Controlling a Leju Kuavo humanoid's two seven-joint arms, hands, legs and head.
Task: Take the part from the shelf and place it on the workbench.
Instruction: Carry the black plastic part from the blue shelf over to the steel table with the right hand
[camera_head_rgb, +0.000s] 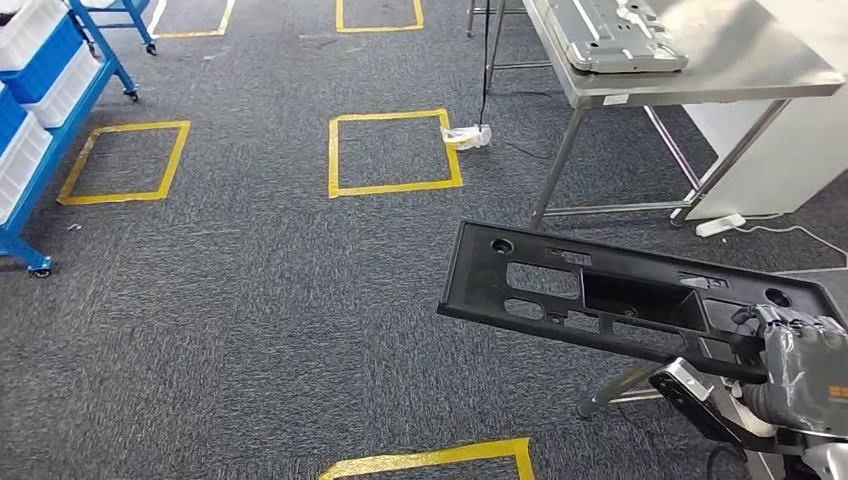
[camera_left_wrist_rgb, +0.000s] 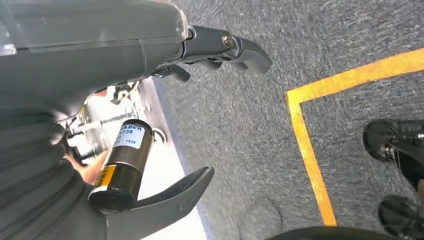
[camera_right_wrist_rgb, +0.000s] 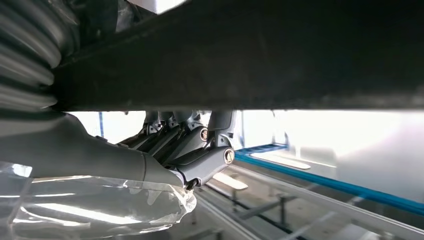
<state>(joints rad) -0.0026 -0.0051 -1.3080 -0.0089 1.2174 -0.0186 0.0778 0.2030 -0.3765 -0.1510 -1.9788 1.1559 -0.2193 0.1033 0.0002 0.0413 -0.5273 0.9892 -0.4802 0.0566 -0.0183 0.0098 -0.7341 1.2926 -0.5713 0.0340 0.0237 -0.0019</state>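
**Panel held above the carpet**

The black panel (camera_head_rgb: 625, 300) hangs over the grey carpet (camera_head_rgb: 250, 300), gripped at its near end by the right hand (camera_head_rgb: 800, 365). The steel workbench (camera_head_rgb: 700, 75) stands ahead. The left hand (camera_left_wrist_rgb: 200, 120) hangs open, holding nothing.

The part (camera_head_rgb: 620, 300) looks like matt black moulded plastic. The right hand (camera_head_rgb: 800, 365) holding it wears a glossy, clear plastic wrap over grey fingers. The workbench (camera_head_rgb: 740, 60) is brushed metal with a dull sheen, on thin metal legs. The panel (camera_head_rgb: 615, 35) on it is pale grey, smooth. The floor (camera_head_rgb: 250, 300) is rough grey carpet with glossy yellow tape (camera_head_rgb: 395, 150). The shelf (camera_head_rgb: 60, 120) has a blue painted frame.
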